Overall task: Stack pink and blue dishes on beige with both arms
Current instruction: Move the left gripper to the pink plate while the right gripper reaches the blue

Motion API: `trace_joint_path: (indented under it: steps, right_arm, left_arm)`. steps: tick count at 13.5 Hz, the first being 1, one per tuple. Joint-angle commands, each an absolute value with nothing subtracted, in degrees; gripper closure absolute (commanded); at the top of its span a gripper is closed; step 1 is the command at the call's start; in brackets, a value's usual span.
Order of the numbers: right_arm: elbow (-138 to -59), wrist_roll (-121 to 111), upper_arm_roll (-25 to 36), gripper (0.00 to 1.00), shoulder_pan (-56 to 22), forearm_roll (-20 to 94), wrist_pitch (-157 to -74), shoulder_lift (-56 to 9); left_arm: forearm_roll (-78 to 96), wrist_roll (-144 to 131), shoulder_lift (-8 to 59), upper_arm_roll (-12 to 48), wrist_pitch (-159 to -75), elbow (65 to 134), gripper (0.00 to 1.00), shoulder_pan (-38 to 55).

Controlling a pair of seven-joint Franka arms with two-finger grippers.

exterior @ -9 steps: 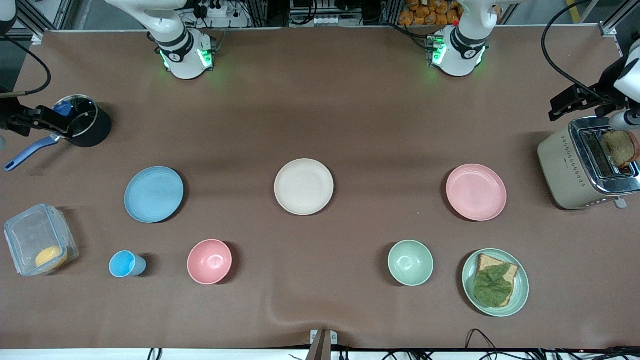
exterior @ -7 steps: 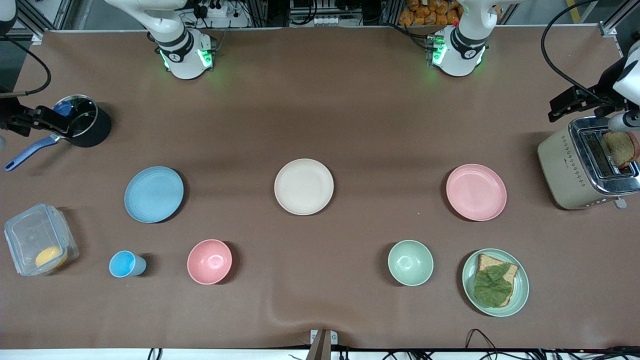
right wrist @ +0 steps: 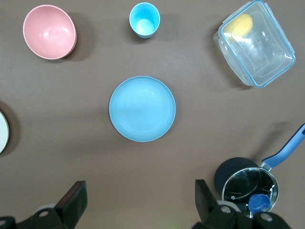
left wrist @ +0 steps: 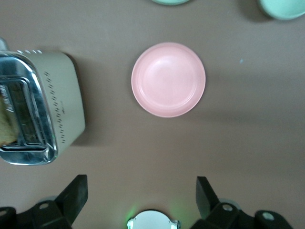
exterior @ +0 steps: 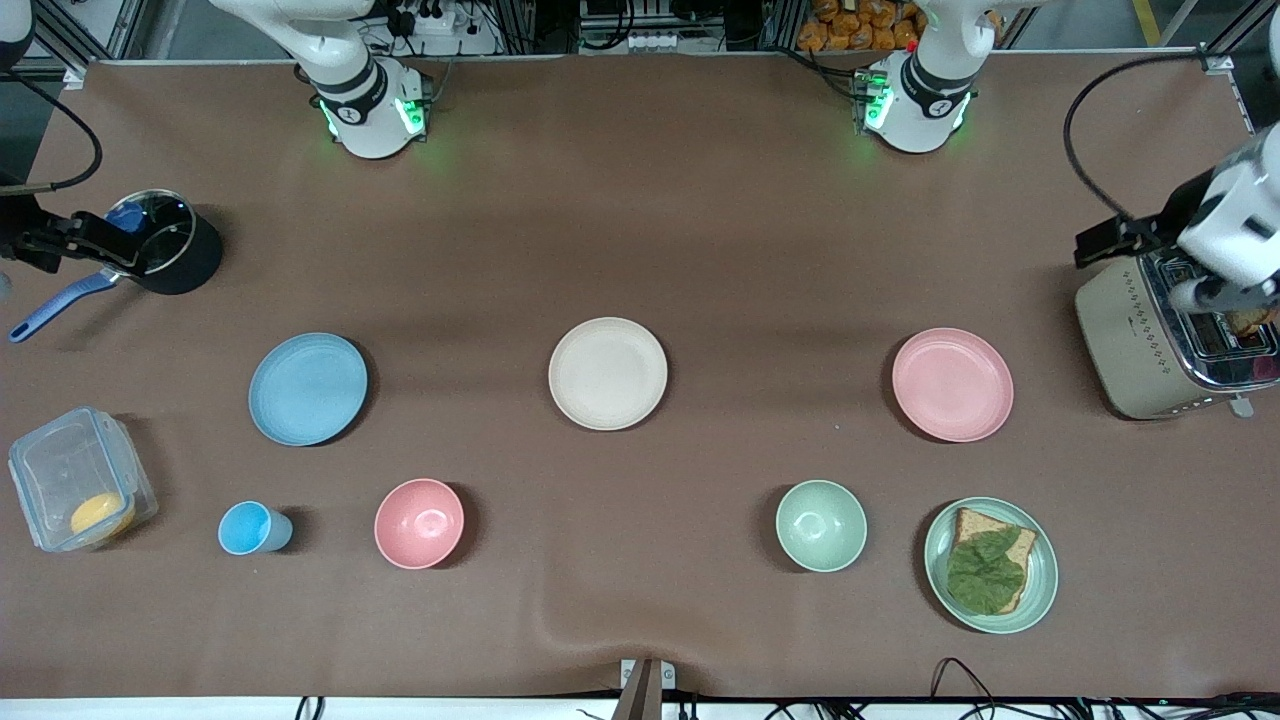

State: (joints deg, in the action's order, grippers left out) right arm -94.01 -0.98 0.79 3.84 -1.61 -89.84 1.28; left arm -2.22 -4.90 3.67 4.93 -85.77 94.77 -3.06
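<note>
The beige plate point(exterior: 607, 373) lies at the middle of the table. The blue plate point(exterior: 307, 388) lies toward the right arm's end and fills the middle of the right wrist view point(right wrist: 142, 109). Toward the left arm's end lies the pink plate point(exterior: 952, 384), centred in the left wrist view point(left wrist: 168, 79). All three plates are bare and apart. My left gripper point(left wrist: 142, 191) hangs open high over the table between its base and the pink plate, showing near the toaster point(exterior: 1100, 240). High up between its base and the blue plate, my right gripper point(right wrist: 141, 193) is open and holds nothing.
A toaster point(exterior: 1150, 340) stands beside the pink plate. A black pot with a glass lid point(exterior: 165, 245) and a clear box point(exterior: 75, 480) stand at the right arm's end. Nearer the camera are a blue cup point(exterior: 250, 527), pink bowl point(exterior: 419, 523), green bowl point(exterior: 821, 525) and green plate point(exterior: 1045, 580) with bread.
The left arm has swung over the toaster and now hides part of the toast in its slot. The right arm and all the dishes have not moved.
</note>
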Motion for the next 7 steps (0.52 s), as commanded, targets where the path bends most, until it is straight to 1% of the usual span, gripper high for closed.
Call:
trace_joint_path:
  steps: [1, 2, 4, 5, 6, 7]
  right_arm:
    - [-93.1, -1.5, 0.7, 0.00, 3.8, -2.2, -89.2, 0.8]
    - [-93.1, -1.0, 0.8, 0.00, 4.0, -2.2, -89.1, 0.5]
    - [-93.0, -1.0, 0.8, 0.00, 4.2, -2.2, -88.9, -0.1]
    - [-92.9, -1.5, 0.8, 0.00, 4.0, -2.3, -88.9, -1.1]
    - [-92.7, -1.6, 0.7, 0.00, 3.4, -3.1, -89.1, -3.3]
    - [-92.3, -1.5, 0.7, 0.00, 2.6, -3.7, -89.6, -6.5]
  left_arm:
    - [-3.3, -6.2, 6.7, 4.8, -91.4, 99.5, 0.00, -3.7]
    - [-3.2, -6.2, 6.6, 4.8, -95.8, 103.2, 0.00, -4.9]
    - [-3.3, -6.1, 6.9, 4.8, -109.1, 112.3, 0.00, -7.7]
    - [-3.3, -6.0, 8.2, 4.9, -114.7, 115.9, 0.00, -8.9]
    - [-3.3, -6.0, 9.9, 4.9, -118.4, 117.8, 0.00, -9.1]
    - [-3.3, -6.0, 11.9, 4.9, -120.0, 118.6, 0.00, -10.0]
